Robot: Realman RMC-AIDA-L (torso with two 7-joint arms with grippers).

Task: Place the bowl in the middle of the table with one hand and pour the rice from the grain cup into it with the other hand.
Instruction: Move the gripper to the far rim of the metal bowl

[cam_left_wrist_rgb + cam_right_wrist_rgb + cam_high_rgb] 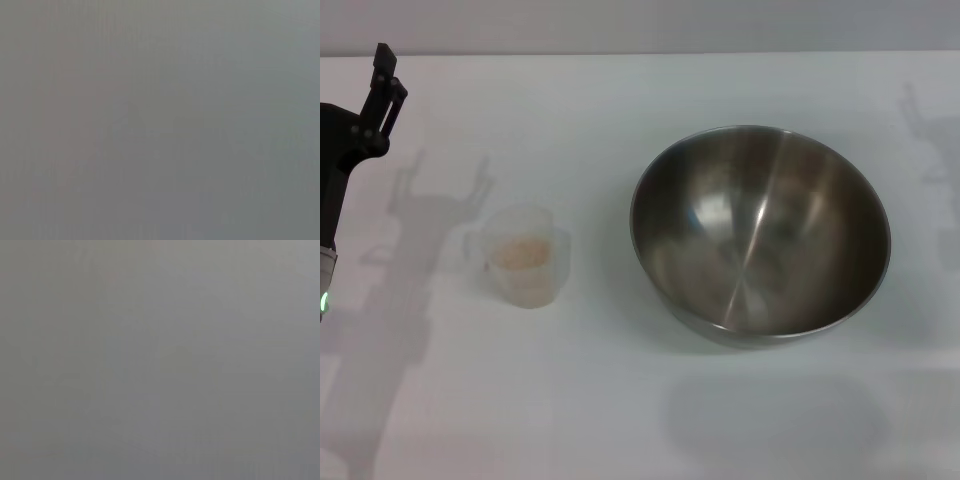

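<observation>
Two things sit on the white surface (620,420): bowl (760,235) right, grain cup (525,255) with rice (520,250) left. Left gripper (382,85) hovers far-left, its jaws open.

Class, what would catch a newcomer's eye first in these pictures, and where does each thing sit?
The big shiny steel bowl dominates the white table, right of centre and empty. To its left, apart from it, stands a small clear grain cup holding pale rice. The left pincer hangs at the far left edge, holding nothing.

Left gripper (385,75) raised at far left, holding nothing
</observation>
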